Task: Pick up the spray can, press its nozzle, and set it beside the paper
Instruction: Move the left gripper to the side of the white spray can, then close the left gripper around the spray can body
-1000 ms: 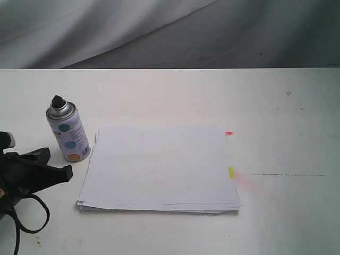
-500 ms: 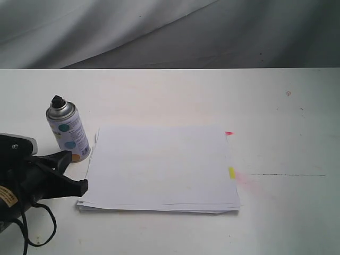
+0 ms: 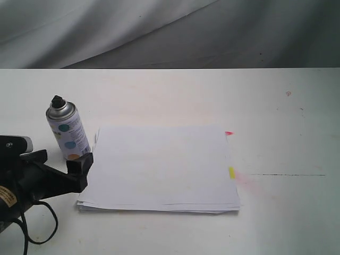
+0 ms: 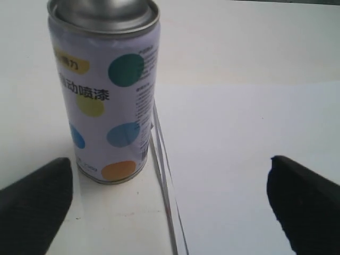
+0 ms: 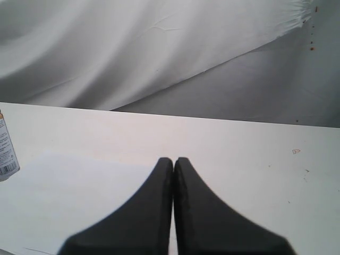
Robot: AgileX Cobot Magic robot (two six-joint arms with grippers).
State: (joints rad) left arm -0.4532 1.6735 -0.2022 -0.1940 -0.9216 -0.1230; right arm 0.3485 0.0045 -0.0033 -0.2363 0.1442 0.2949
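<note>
The spray can (image 3: 68, 133) stands upright on the white table, just left of the paper (image 3: 162, 167). Its black nozzle (image 3: 57, 101) points up from the silver shoulder. My left gripper (image 3: 62, 160) is open and low, just in front of the can's base. One finger is left of the can and the other sits over the paper's left edge. In the left wrist view the can (image 4: 103, 90) stands ahead of the open left gripper (image 4: 170, 199), towards one finger, with paper (image 4: 244, 159) beside it. My right gripper (image 5: 173, 160) is shut on nothing, out of the exterior view.
Pink (image 3: 229, 133) and yellow (image 3: 231, 172) tabs stick out of the paper's right edge. A thin dark line (image 3: 287, 175) and a pink smudge (image 3: 247, 180) mark the table on the right. Grey cloth (image 3: 159, 32) hangs behind the table. A black cable (image 3: 37, 234) loops under the left arm.
My left gripper has moved right and forward towards the can, and its right finger now reaches the paper's left edge. The can and paper have not moved.
</note>
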